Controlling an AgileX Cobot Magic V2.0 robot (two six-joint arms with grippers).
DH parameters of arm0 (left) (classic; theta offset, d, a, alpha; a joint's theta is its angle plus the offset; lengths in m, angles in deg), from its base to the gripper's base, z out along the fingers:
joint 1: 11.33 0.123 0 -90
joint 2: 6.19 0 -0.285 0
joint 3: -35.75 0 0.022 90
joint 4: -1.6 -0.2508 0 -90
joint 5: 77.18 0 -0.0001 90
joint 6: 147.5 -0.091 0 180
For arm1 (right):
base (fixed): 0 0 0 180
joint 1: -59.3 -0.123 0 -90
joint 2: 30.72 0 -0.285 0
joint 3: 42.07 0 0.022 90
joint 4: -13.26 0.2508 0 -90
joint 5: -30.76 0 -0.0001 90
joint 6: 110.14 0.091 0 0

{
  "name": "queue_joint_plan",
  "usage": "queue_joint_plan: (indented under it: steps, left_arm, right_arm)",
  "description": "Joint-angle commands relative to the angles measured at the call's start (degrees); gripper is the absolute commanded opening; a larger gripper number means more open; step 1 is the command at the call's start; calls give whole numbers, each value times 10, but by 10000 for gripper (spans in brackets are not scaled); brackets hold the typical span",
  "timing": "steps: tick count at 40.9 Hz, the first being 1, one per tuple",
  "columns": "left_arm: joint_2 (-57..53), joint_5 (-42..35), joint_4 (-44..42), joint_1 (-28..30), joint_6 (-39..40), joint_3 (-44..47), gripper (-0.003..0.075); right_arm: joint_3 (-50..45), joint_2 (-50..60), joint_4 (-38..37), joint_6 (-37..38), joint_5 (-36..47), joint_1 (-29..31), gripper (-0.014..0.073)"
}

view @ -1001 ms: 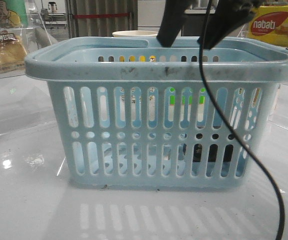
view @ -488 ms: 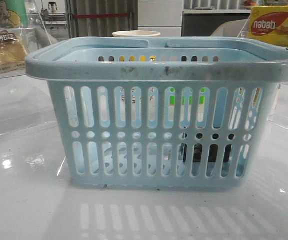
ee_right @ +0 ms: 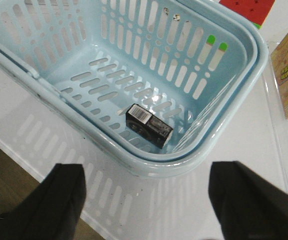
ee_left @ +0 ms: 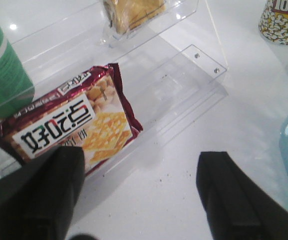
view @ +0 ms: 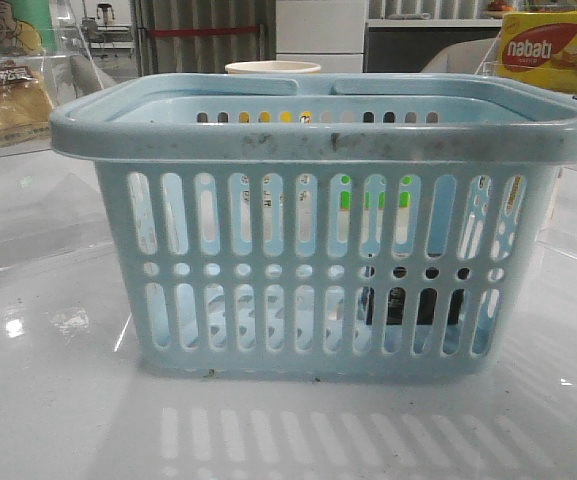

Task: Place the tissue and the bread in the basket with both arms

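1. One small black tissue pack (ee_right: 148, 125) with a white barcode label lies flat on the slotted floor of the light-blue basket (ee_right: 44, 60), near one end wall and touching no wall; in the front view it shows only as a dark block (view: 408, 305) behind the lower slots toward the basket's right end.
2. The basket (view: 318, 140) stands upright on the glossy white table (view: 58, 400), its scuffed rim level and its handles folded down along the rim; nothing but the tissue pack is seen inside.
3. The bread (view: 8, 100), golden-brown in a clear wrapper with a dark label strip, sits on a clear acrylic shelf (view: 28, 150) at the far left of the front view, well apart from the basket; the left wrist camera catches its edge (ee_left: 134, 12) on that clear stand.
4. The left gripper (ee_left: 139, 195) hangs over bare table with its jaws spread wide and nothing between them; one finger (ee_left: 44, 195) overlaps the corner of a dark-red cracker packet (ee_left: 69, 122) lying in a clear tray (ee_left: 183, 80); whether they touch cannot be told.
5. The right gripper (ee_right: 148, 205) hovers just outside the basket's rim, jaws wide apart and empty, the tissue pack below and beyond them.
6. A cream paper cup (view: 273, 68) peeks over the far rim; a yellow-and-red nabati box (view: 553, 50) stands at the far right; a green can (ee_left: 1, 70) and a popcorn tub (ee_left: 283, 22) flank the left arm's view.
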Motion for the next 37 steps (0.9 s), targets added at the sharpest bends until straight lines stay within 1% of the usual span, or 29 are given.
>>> queue_joint_plan:
  steps: [1, 7, 13, 15, 22, 30, 37]
  left_arm:
    - [44, -53, 2, -4, 6, -62, 532]
    - [122, -44, 2, -4, 6, -145, 544]
    - [201, -33, 2, -3, 6, -226, 638]
    - [227, -33, 2, -3, 6, -256, 655]
    - [314, -32, 6, 11, 16, -333, 657]
    - [398, -35, 16, 22, 16, -396, 656]
    - [453, -88, 25, 22, 16, -424, 656]
  right_arm:
    - [16, 2, -1, -3, 43, 0, 611]
    - [16, 2, -1, -3, 43, 0, 611]
    - [16, 2, -1, -3, 43, 0, 611]
    - [16, 2, -1, -3, 43, 0, 611]
    - [16, 2, -1, -3, 43, 0, 611]
    - [16, 2, -1, -3, 43, 0, 611]
    - [16, 2, -1, -3, 43, 0, 611]
